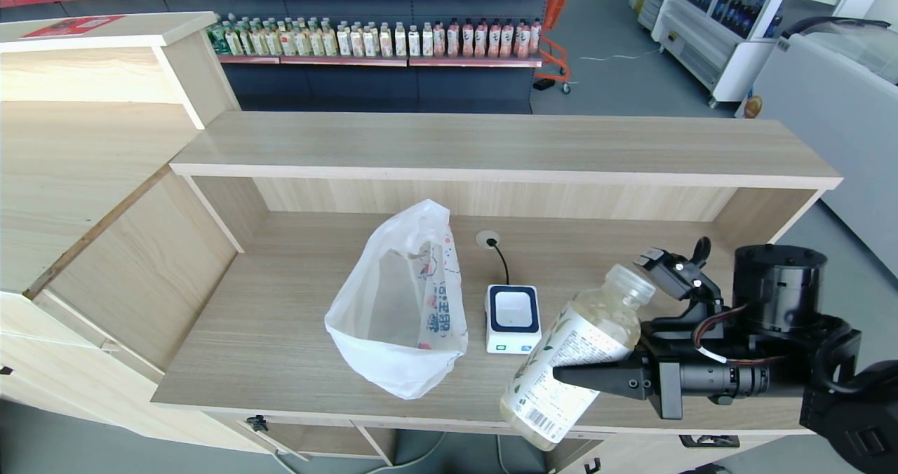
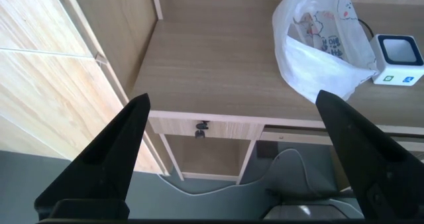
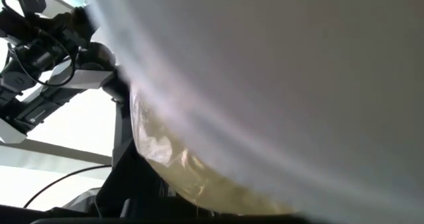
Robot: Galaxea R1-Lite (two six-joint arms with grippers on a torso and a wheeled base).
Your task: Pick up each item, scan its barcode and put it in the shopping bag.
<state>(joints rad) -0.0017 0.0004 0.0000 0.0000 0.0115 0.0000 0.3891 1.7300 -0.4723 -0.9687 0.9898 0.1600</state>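
My right gripper (image 1: 586, 369) is shut on a clear bottle (image 1: 572, 358) with a white label, held tilted above the counter's front edge, cap up and away, barcode end low. The bottle hangs just right of the white barcode scanner (image 1: 513, 317), which lies flat on the counter with its cable running back. The white shopping bag (image 1: 403, 306) stands open left of the scanner. In the right wrist view the bottle (image 3: 265, 118) is pressed close to the camera. My left gripper (image 2: 232, 158) is open, hovering low in front of the counter's left end, with the bag (image 2: 321, 42) and scanner (image 2: 399, 59) beyond it.
The wooden counter (image 1: 295, 320) has a raised back shelf (image 1: 491, 144) and a side wall on the left. A cable hole (image 1: 487, 238) sits behind the scanner. Shelves of drinks and freezers stand in the shop behind. Bare counter lies left of the bag.
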